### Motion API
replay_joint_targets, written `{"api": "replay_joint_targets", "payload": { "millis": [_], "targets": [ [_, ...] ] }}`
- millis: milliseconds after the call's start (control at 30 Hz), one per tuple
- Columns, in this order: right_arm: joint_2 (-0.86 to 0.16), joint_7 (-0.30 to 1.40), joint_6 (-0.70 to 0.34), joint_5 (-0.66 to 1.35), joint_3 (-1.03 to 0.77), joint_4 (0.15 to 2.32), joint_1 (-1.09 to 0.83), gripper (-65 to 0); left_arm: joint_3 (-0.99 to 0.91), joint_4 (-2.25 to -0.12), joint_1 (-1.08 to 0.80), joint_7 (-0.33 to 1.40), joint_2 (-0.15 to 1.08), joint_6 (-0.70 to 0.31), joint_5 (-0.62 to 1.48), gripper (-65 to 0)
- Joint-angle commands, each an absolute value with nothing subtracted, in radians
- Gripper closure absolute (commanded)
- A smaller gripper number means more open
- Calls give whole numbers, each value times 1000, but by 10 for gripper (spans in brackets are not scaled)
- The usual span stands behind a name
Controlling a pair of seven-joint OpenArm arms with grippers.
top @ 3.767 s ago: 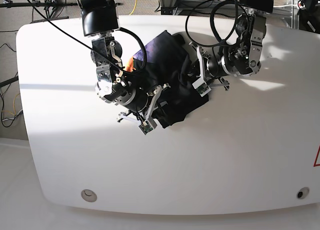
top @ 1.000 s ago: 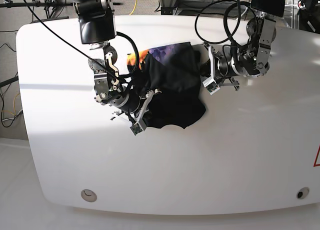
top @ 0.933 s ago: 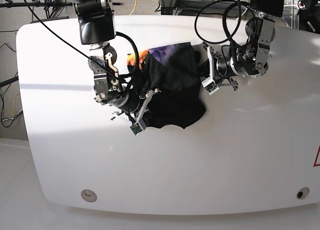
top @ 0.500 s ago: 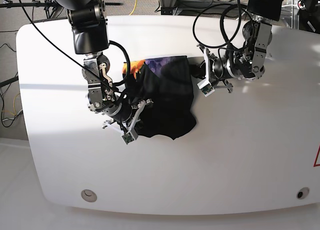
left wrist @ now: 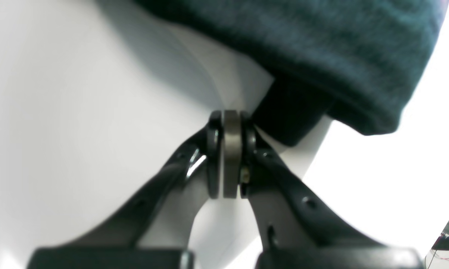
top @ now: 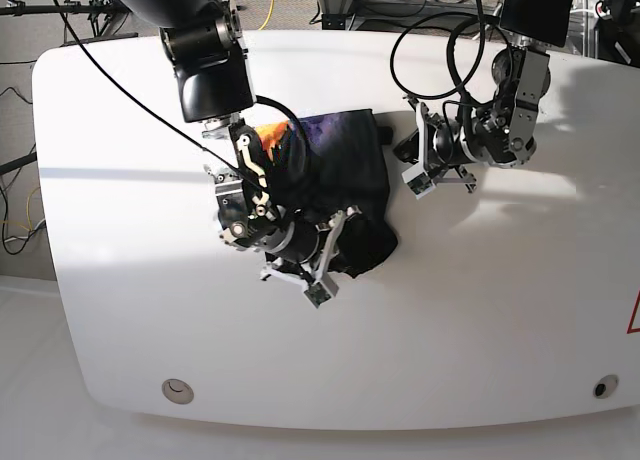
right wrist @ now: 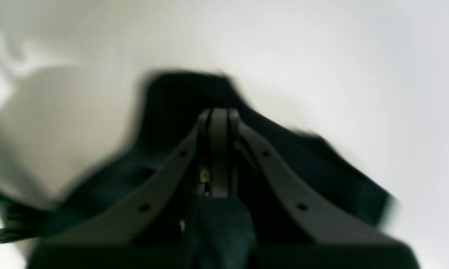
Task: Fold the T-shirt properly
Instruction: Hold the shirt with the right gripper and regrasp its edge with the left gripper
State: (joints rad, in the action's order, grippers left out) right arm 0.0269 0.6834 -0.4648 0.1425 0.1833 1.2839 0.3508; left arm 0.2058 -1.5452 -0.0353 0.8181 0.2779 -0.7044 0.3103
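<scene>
The black T-shirt (top: 348, 170) lies folded fairly flat at the middle of the white table (top: 480, 300), its orange and purple print (top: 290, 133) showing at the top left edge. My right gripper (top: 343, 223) is over the shirt's lower part; in the right wrist view it (right wrist: 218, 112) is shut with its tips above the black cloth (right wrist: 179, 97). My left gripper (top: 399, 147) is at the shirt's right edge. In the left wrist view it (left wrist: 228, 118) is shut, and a dark fold of the shirt (left wrist: 321, 48) lies on the table just beyond its tip.
Looping black cables (top: 440, 40) hang over both arms at the back. A round hole (top: 178, 389) sits near the table's front left edge and a second hole (top: 600, 387) at the front right. A red mark (top: 634, 315) shows at the right edge.
My right gripper swung right and toward the front, passing above the shirt, and the cloth keeps nearly the same shape. My left gripper shifted slightly right.
</scene>
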Motion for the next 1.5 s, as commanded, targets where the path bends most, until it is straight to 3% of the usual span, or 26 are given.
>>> {"api": "replay_joint_targets", "payload": {
  "millis": [0,767,1100,1467],
  "targets": [
    [38,718,-468,157,181,1365,370,0,202,-1559,-18,834,288,-698,291,0],
    [-115,772,-458,143,170,1740,161,0,158,-1646,-8,816,287,-698,286,0],
    [-146,791,-456,140,176,1773,157,0,102,-1781,-30,851,278,-698,274,-4],
    [-121,775,-452,134,181,1661,171,0,161,-1771,-42,870,225,-698,270,-5]
  ]
}}
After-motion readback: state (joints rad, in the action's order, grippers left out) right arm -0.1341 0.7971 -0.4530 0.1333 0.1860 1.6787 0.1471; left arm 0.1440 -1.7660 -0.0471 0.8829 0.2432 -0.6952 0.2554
